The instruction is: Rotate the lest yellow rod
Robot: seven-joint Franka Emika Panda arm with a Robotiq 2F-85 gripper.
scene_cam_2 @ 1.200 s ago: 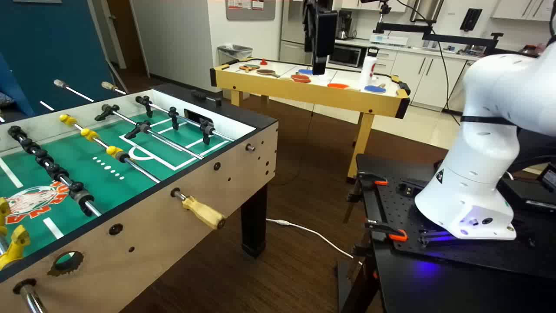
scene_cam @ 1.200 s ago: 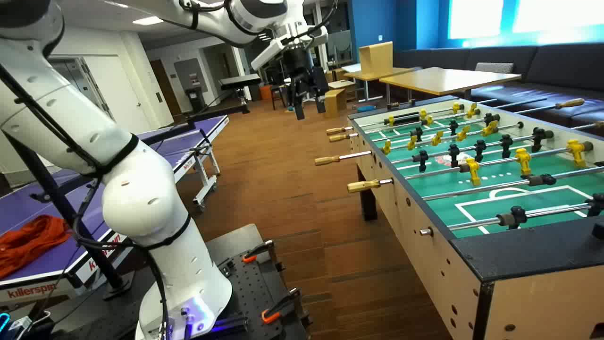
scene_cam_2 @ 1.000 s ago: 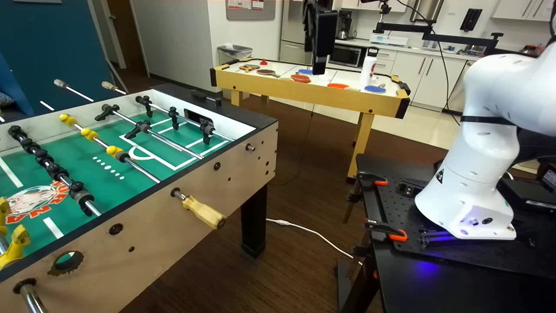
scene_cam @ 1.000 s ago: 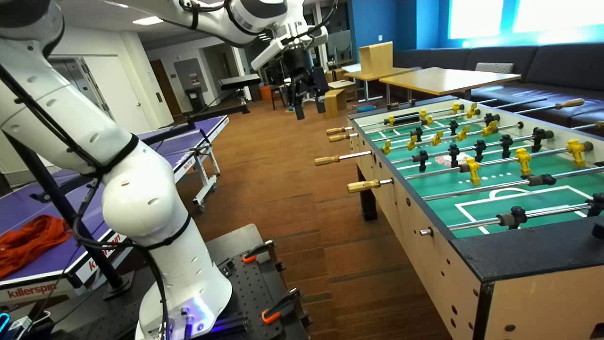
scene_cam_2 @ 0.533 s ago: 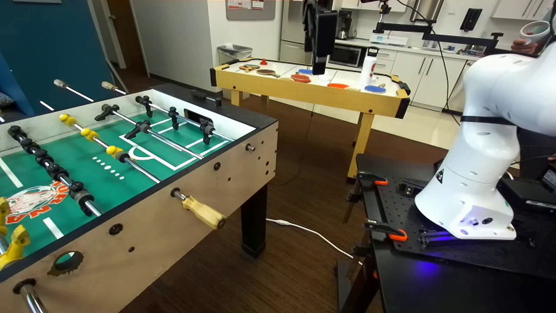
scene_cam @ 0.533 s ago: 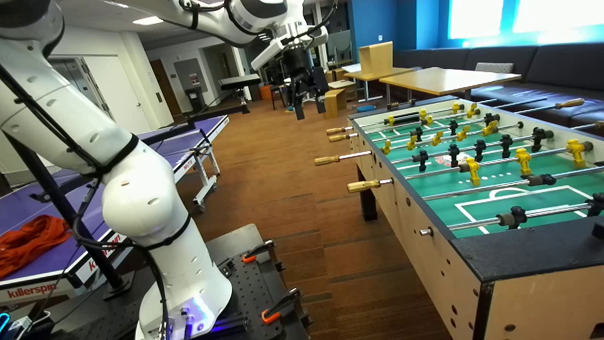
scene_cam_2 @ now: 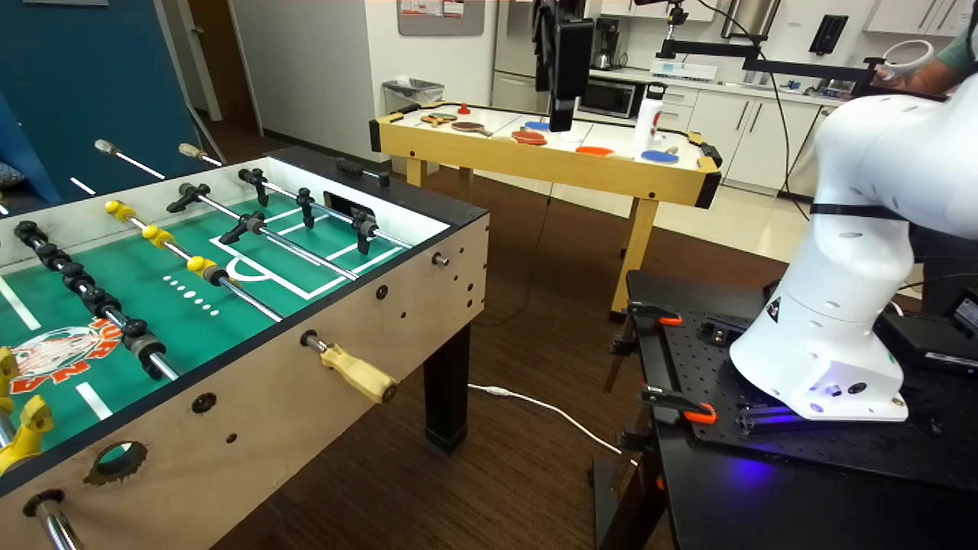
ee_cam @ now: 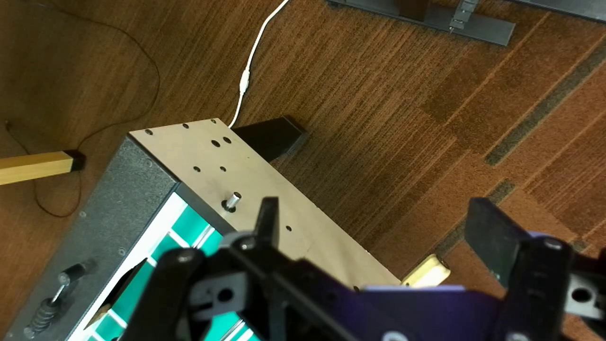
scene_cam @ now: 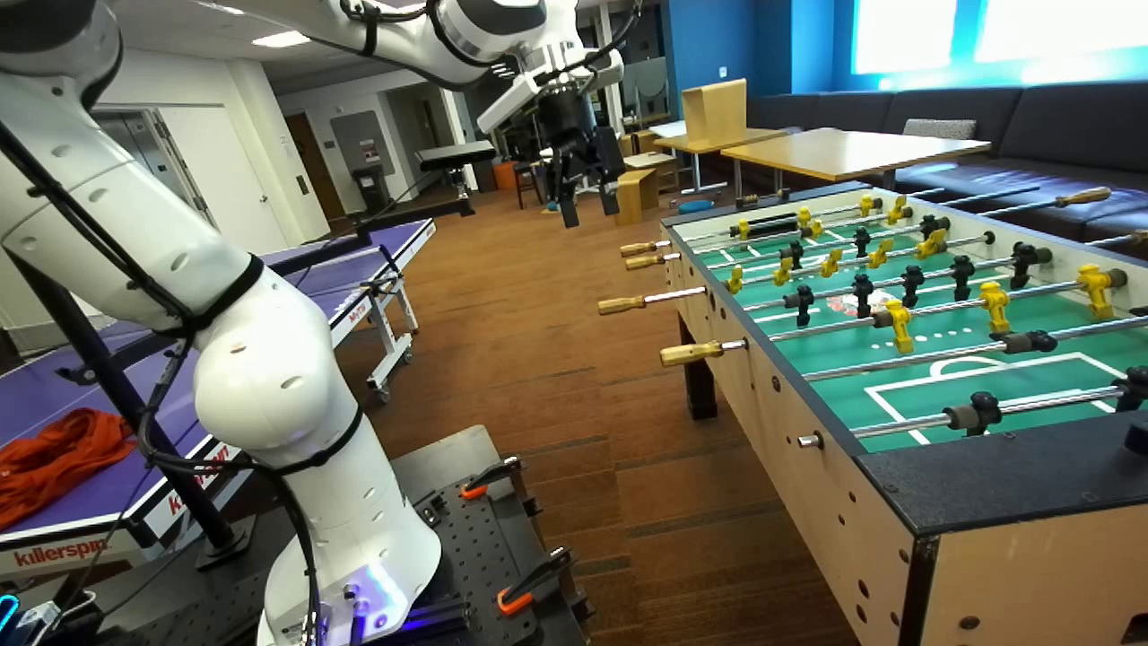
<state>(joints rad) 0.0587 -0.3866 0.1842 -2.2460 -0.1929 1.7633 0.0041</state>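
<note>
The foosball table point(scene_cam: 1013, 467) has a rod with three yellow players point(scene_cam: 994, 307), which shows in both exterior views point(scene_cam_2: 158, 236). The players look upright. The rod's pale wooden handle point(scene_cam: 689, 353) sticks out of the table's side, also in an exterior view point(scene_cam_2: 359, 373). My gripper point(scene_cam: 590, 206) is open and empty. It hangs pointing down, above the handles and apart from the table; it also shows in an exterior view point(scene_cam_2: 562, 114). In the wrist view the gripper point(ee_cam: 375, 208) frames a wooden handle point(ee_cam: 428, 272) below, partly hidden by the gripper's body.
Several other wooden handles point(scene_cam: 623, 305) stick out along the same side. A bare rod end point(ee_cam: 232, 201) protrudes near the table's corner. An air hockey table point(scene_cam_2: 535, 156) stands behind. A purple ping-pong table point(scene_cam: 395, 238) stands behind my arm. A white cable point(scene_cam_2: 546, 409) crosses the floor.
My arm and gripper have not moved, and the rods look the same. A person's hand with a white round object has appeared in the background and moved left.
</note>
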